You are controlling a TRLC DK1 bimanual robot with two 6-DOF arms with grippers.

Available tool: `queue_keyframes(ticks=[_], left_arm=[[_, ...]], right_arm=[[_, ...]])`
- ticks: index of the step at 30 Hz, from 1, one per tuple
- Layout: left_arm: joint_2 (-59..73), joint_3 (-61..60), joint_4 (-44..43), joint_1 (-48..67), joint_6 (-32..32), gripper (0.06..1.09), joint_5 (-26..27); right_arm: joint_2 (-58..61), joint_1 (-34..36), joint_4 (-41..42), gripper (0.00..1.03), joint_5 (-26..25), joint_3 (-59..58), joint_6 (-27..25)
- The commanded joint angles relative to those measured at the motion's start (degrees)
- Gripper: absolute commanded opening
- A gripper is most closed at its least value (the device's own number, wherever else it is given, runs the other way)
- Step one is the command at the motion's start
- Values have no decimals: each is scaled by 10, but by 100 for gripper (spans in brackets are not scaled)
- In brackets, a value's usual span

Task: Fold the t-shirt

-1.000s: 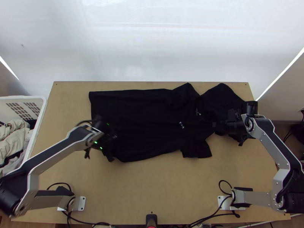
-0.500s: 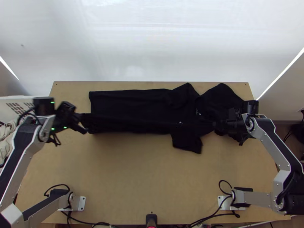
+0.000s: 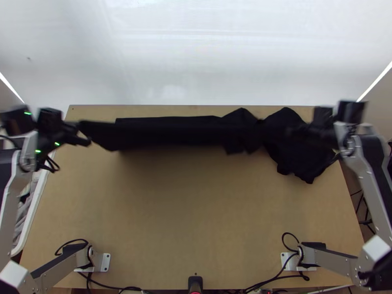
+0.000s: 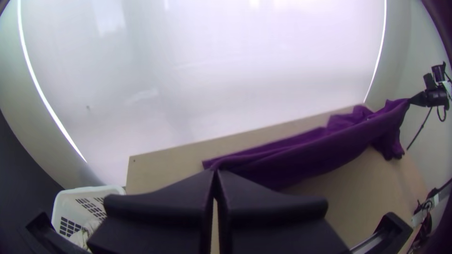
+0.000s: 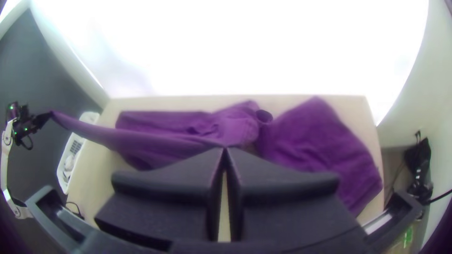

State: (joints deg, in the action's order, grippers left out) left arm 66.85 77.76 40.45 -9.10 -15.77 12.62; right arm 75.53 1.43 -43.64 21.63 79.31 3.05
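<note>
My left gripper [image 3: 83, 133] is at the upper left, shut on the hem end of the black t-shirt [image 3: 171, 132]. At the other side, my right gripper [image 3: 290, 131] is shut on the shirt near its shoulder. The cloth is held lifted and stretched between them, its near side drawn over the far part. Another black garment [image 3: 304, 157] lies loosely on the table at the right. In the left wrist view the fingertips of my left gripper [image 4: 215, 170] meet at the purple-looking shirt [image 4: 301, 155]. In the right wrist view my right gripper [image 5: 225, 149] pinches the shirt [image 5: 188, 136].
A white laundry basket [image 3: 30, 210] holding clothes stands at the table's left edge. The wooden table [image 3: 196, 210] shows bare wood between the arms' bases. A pale sheet [image 3: 196, 54] hangs behind the far edge. Cables run along the near edge.
Both grippers have risen with the cloth; the left one has swung far left, then farther up the picture. The shirt's near side and sleeve have been pulled toward the table's far edge.
</note>
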Motion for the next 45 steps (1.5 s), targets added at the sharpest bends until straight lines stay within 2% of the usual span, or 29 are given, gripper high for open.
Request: queue_keyframes(ticks=[1, 4, 8, 15, 22, 25, 28, 31, 33, 38, 41, 45], left_arm=[[-37, 125, 7, -17, 72, 9, 15], [-68, 153, 8, -23, 92, 9, 19], [-148, 168, 7, -42, 105, 9, 22], [-313, 125, 15, -65, 103, 9, 19], [-341, 103, 63, -56, 97, 9, 20], [-312, 68, 98, -53, 90, 9, 24], [-255, 7, 116, -51, 79, 9, 50], [-168, -60, 126, -50, 54, 9, 87], [-104, -104, 120, -42, 36, 9, 93], [41, -191, 34, -13, 16, 9, 93], [117, -205, -10, 1, 6, 9, 94], [183, -203, -83, 12, 22, 9, 93]], right_arm=[[-56, -9, -22, 3, -4, 203, 15], [-101, -8, -11, 3, -4, 227, 21], [-219, -8, -5, 3, -4, 214, 22], [-398, 16, -32, 3, -9, 175, 6], [-436, 31, -69, 3, -9, 143, -3], [-411, 29, -69, 3, -9, 101, -4], [-356, 26, -60, 3, -10, 49, -3], [-269, 23, -45, 3, -7, -5, 0], [-202, 16, -33, 3, -4, -28, 2], [-79, -9, 13, 3, -4, -68, -14], [-24, -15, 50, 3, -4, -86, -15], [42, -13, 100, 3, -4, -99, -17]])
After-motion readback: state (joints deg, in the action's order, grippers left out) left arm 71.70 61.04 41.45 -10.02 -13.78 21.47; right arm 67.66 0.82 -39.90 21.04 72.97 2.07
